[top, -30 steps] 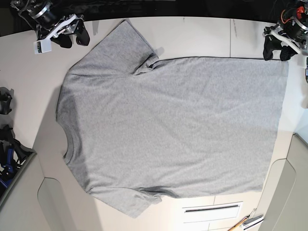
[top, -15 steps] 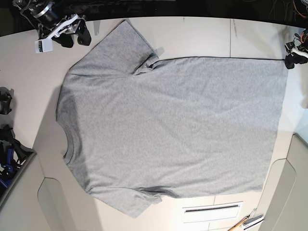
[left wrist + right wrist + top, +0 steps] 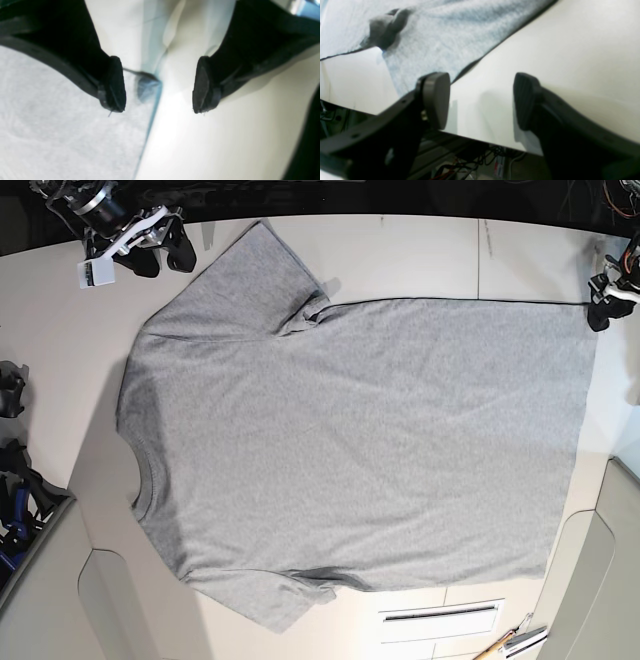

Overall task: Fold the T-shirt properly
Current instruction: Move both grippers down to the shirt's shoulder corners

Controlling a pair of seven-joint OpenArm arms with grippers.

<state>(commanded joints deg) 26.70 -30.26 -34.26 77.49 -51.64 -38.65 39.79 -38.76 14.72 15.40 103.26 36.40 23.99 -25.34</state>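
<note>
The heather-grey T-shirt (image 3: pixel 350 440) lies spread flat on the table, plain side up, neck toward the left and hem toward the right. My left gripper (image 3: pixel 600 305) hovers at the hem's far right corner; in the left wrist view it (image 3: pixel 158 86) is open, straddling the T-shirt (image 3: pixel 62 135) edge, nothing held. My right gripper (image 3: pixel 165 255) sits at the table's far left corner beside the upper sleeve. In the right wrist view it (image 3: pixel 481 100) is open over bare table, with the sleeve (image 3: pixel 440 37) just beyond its fingers.
The cream table (image 3: pixel 420 255) has a seam line at the upper right. A drawer handle slot (image 3: pixel 440 613) and a tool (image 3: pixel 510 642) lie at the front edge. Dark clamps (image 3: pixel 15 470) sit at the left. The table's far edge (image 3: pixel 482 143) drops to cables below.
My left gripper has moved from above the hem corner out to the right edge and then slightly down toward the corner. My right gripper has shifted a little toward the sleeve.
</note>
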